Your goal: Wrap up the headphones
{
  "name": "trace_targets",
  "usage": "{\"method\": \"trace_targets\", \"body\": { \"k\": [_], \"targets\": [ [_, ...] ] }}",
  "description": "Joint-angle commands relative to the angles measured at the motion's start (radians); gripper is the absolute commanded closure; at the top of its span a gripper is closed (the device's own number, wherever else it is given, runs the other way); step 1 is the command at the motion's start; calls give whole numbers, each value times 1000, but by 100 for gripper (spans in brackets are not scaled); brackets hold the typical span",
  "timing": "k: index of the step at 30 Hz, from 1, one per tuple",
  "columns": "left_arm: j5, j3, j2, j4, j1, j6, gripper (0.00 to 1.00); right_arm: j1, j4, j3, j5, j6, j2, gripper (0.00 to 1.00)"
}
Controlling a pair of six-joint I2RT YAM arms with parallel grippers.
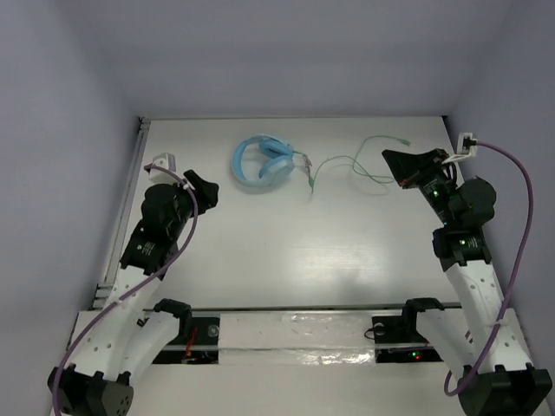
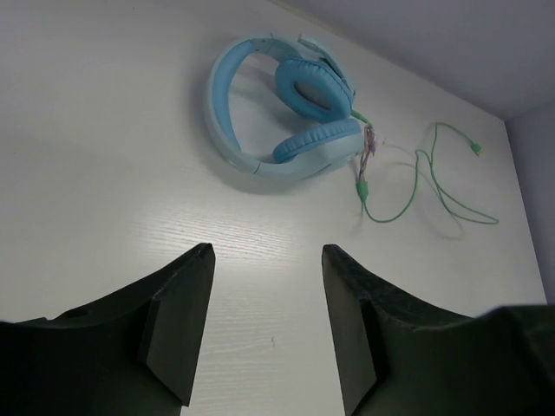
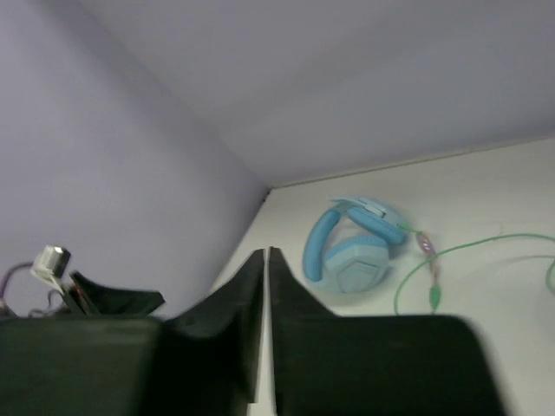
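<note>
The headphones (image 1: 276,167) lie flat on the white table (image 1: 286,251), unwrapped, their 2 earcups folded in beside the curved headband. In the left wrist view the headphones (image 2: 316,143) show both padded ovals facing each other.

The thin green cable (image 1: 334,159) leaves the headphones on the side toward the right arm. It trails away from them in loose loops, and its plug end lies well apart from the earcups. The cable (image 2: 388,220) dips into a sharp bend just beside the lower earcup before it runs off.

The left gripper (image 1: 204,186) sits near the headphones on the headband side, not touching them. In its own camera the left gripper (image 2: 269,253) has its 2 fingers spread apart, with bare table between them.

The right gripper (image 1: 395,165) is on the cable side of the headphones, well apart from them and close to the far loops. It does not touch the cable. From the wrist, the right gripper (image 3: 266,260) has its fingers pressed almost together with only a thin slit between them. The headphones (image 3: 355,264) and cable (image 3: 494,240) lie beyond its tips.
</note>
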Motion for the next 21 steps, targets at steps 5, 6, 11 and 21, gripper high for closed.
{"method": "trace_targets", "body": {
  "k": [5,6,11,21],
  "targets": [
    [-37,52,137,173,-4,-103,64,-3,-11,-10,-66,-20,-19,100],
    [-55,49,178,193,-4,-108,69,-3,-3,-17,-64,-16,-22,100],
    [-151,84,360,257,-4,-108,100,6,32,-45,-76,-7,-2,100],
    [-191,414,857,145,-26,-65,76,24,47,-71,-79,-36,41,100]
  ]
}}
